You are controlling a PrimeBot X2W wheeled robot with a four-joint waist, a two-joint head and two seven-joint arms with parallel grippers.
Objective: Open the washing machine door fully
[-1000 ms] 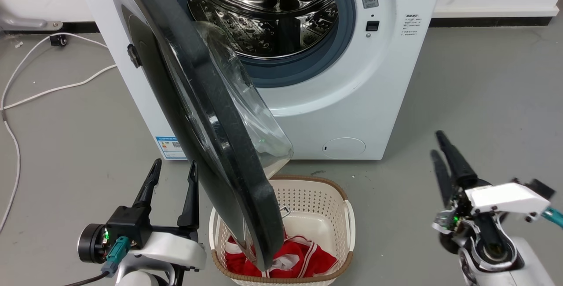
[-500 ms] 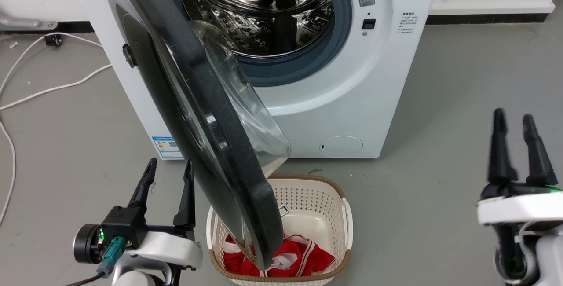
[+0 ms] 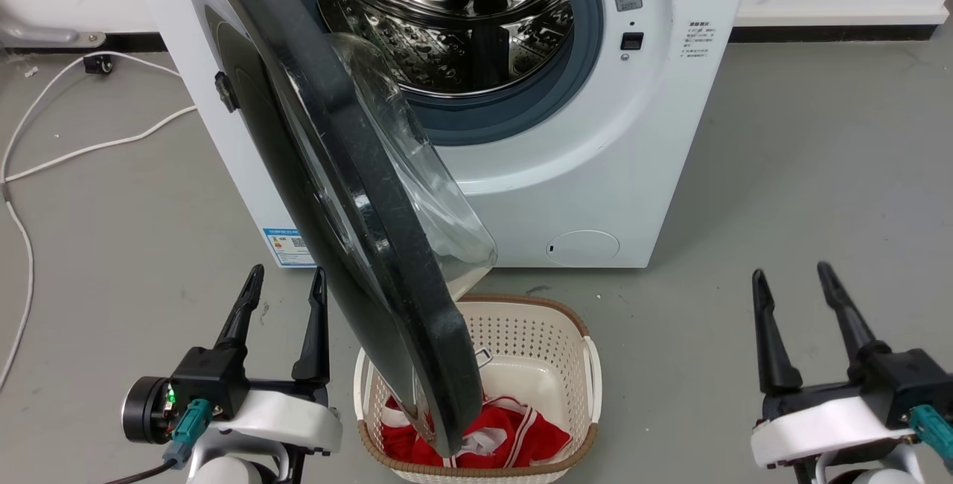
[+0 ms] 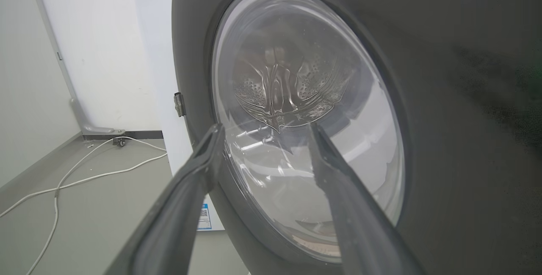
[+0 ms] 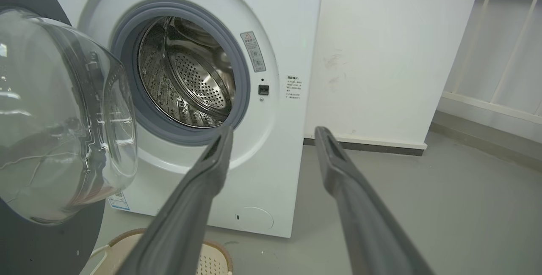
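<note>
The white washing machine (image 3: 566,171) stands ahead with its steel drum exposed. Its round black washing machine door (image 3: 350,193) hangs swung out toward me, edge-on, with the clear glass bowl facing the drum. My left gripper (image 3: 287,279) is open at the lower left, just left of the door's outer face and apart from it. In the left wrist view the door (image 4: 444,97) looms close behind my open left gripper (image 4: 262,127). My right gripper (image 3: 791,277) is open at the lower right, well away from the machine. The right wrist view has the machine (image 5: 275,148), the door's glass bowl (image 5: 59,114) and the open right gripper (image 5: 274,130).
A cream perforated basket (image 3: 555,335) with red clothes (image 3: 521,439) sits on the floor under the door's lower edge. White cables (image 3: 82,149) trail over the grey floor at left. A white wall (image 5: 381,55) stands right of the machine.
My right gripper has swung from an edge-on pose to the lower right, fingers upright and spread. The camera shifted slightly. The door and left gripper have not moved.
</note>
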